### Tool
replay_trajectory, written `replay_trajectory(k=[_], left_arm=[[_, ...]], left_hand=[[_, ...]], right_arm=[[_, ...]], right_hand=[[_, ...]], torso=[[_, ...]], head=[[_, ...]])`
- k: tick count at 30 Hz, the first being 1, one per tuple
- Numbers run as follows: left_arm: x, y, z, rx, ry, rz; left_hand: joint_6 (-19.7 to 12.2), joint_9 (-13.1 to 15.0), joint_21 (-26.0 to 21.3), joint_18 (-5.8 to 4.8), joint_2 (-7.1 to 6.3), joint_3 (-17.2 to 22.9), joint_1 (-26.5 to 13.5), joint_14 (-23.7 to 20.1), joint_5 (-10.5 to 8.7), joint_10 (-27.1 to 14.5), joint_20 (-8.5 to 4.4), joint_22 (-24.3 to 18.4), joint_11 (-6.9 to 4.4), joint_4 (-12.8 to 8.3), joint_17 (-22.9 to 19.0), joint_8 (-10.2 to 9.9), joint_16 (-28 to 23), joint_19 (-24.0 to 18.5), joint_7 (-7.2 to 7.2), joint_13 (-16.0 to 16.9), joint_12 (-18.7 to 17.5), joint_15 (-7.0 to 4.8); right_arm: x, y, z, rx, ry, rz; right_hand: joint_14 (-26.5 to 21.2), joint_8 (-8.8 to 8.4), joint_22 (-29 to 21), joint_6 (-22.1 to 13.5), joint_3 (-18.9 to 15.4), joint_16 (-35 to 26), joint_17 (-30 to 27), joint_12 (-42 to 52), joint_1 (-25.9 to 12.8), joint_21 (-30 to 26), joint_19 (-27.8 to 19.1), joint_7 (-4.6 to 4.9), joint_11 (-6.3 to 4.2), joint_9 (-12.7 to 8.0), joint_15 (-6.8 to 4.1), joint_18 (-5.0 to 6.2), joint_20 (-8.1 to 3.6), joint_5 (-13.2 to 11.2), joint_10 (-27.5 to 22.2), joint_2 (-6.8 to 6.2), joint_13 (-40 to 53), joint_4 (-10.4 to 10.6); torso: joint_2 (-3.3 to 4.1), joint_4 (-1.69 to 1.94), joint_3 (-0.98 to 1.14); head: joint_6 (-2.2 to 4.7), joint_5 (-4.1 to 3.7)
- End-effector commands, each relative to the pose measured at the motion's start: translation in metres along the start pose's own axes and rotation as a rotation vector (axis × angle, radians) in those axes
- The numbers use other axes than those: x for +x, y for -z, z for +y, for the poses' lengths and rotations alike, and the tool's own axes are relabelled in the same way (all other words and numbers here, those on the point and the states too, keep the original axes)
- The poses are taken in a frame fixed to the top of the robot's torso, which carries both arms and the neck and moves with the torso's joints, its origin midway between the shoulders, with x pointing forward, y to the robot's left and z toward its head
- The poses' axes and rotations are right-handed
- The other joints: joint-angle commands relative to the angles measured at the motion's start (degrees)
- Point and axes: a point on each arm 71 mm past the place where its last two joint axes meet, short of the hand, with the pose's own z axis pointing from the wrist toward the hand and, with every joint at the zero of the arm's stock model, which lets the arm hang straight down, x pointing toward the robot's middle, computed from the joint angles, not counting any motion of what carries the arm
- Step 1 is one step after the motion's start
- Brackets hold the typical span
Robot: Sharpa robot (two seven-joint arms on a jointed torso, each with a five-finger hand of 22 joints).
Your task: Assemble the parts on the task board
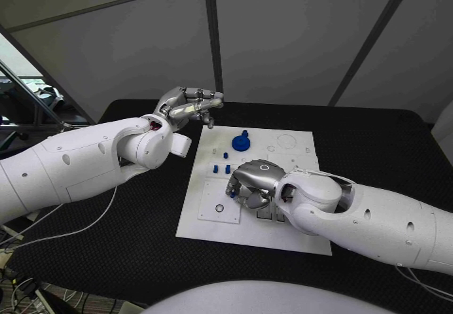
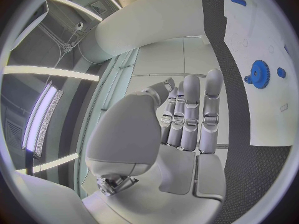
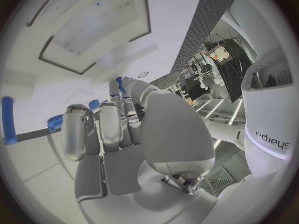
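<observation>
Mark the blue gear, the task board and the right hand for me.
blue gear [image 1: 241, 142]: head view, on its toothed disc.
task board [image 1: 283, 235]: head view, on a bare patch near its front edge.
right hand [image 1: 253, 184]: head view, on the silver back of the hand.

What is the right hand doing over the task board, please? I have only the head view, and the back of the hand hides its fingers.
Observer: In the right wrist view, the right hand seems to pinch a small blue part between thumb and a fingertip.
Operator: Thank you. Is the left hand carrying anything?
Observer: No. The left wrist view shows the left hand with its fingers stretched side by side and its palm empty.
Operator: What lies ahead of those fingers?
Observer: The blue gear, on the task board and apart from the hand.
</observation>
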Motion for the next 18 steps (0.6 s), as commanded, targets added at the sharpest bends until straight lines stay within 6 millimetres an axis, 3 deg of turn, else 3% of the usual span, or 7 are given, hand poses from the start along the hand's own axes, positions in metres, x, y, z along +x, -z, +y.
replay_trajectory(k=[1,5,18], left_arm=[[0.001,0.000,-0.001,-0.002,0.009,0.015],[0.001,0.000,-0.001,-0.005,0.010,0.018],[0.000,0.001,-0.001,-0.010,0.010,0.020]], left_hand=[[-0.45,-0.04,-0.37,3.22,0.50,-0.19,-0.33,-0.34,-0.04,-0.43,-0.10,-0.10,0.03,0.04,-0.09,0.30,-0.25,-0.45,-0.08,0.08,0.23,0.05],[-0.53,-0.05,-0.41,3.22,0.51,-0.23,-0.41,-0.38,-0.05,-0.53,-0.09,-0.13,0.04,0.07,-0.16,0.31,-0.25,-0.48,-0.06,0.08,0.27,0.07],[-0.53,-0.05,-0.41,3.22,0.51,-0.23,-0.41,-0.38,-0.05,-0.53,-0.09,-0.13,0.04,0.07,-0.16,0.31,-0.25,-0.48,-0.06,0.08,0.27,0.07]], right_arm=[[0.002,0.000,-0.001,0.000,0.012,0.005],[0.000,0.000,-0.002,-0.006,0.008,-0.031],[-0.013,0.020,-0.003,-0.033,-0.021,-0.167]], right_hand=[[0.92,-0.21,1.51,-2.51,-0.09,-2.54,-3.18,-1.09,-0.82,-2.39,-2.46,0.75,0.69,-0.52,0.91,0.65,0.53,-0.27,-2.40,-0.58,-0.67,0.39],[-0.30,-0.08,-2.61,-8.66,-0.22,-6.39,-7.93,-1.75,-1.44,-6.14,-5.93,0.77,1.49,-0.56,1.47,1.80,1.34,-0.71,-7.06,-1.71,-1.73,0.30],[0.17,0.32,-2.23,-8.49,-0.37,-5.84,-7.60,-0.13,-1.64,-5.92,-5.32,0.57,1.31,-0.23,1.31,1.67,1.33,-0.48,-6.95,-1.59,-1.71,0.42]], torso=[[-0.01,-0.02,0.02],[0.00,-0.04,0.05],[-0.01,-0.09,0.12]], head=[[0.03,0.07],[0.16,0.02],[0.45,-0.27]])
